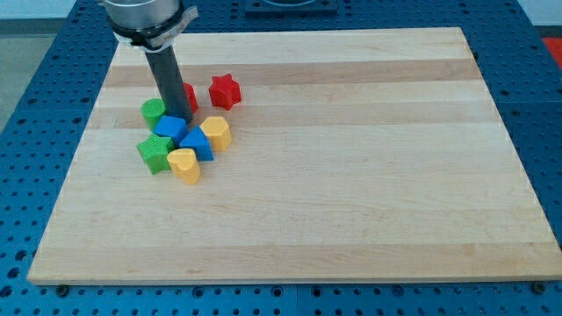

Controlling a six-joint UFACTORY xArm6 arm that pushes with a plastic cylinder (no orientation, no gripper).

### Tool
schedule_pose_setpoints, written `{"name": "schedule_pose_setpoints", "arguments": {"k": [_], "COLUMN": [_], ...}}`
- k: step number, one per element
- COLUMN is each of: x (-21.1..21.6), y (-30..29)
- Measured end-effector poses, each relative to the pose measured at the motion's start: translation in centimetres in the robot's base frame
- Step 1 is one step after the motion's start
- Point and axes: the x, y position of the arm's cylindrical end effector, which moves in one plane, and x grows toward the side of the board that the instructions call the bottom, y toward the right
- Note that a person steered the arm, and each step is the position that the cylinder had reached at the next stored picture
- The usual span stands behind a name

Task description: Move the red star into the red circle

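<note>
**Rod standing among the blocks at the board's upper left**

While the red star (225, 90) is sitting on the wooden board (351, 175) toward the view's upper left, my tip (180, 117) is pressing down just to its left, between a green block (154, 111) and a red block (188, 95) that is hiding mostly behind the rod (its shape cannot be made out). The star is lying apart from the rod, with that red block between them. Below the tip, two blue blocks (170, 128) (197, 145) are touching each other, with a yellow block (216, 132) at their right, a green star-like block (154, 153) at their left and a yellow heart (184, 164) lowest. No pincer is fitted; the rod is holding nothing.
</note>
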Motion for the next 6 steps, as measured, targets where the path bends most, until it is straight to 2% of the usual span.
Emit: {"name": "schedule_pose_setpoints", "arguments": {"k": [1,2,3,4,6], "x": [-0.2,-2.7,-3.0,-6.7,-7.2], "y": [5.1,8.6,8.6,8.2,7.1]}}
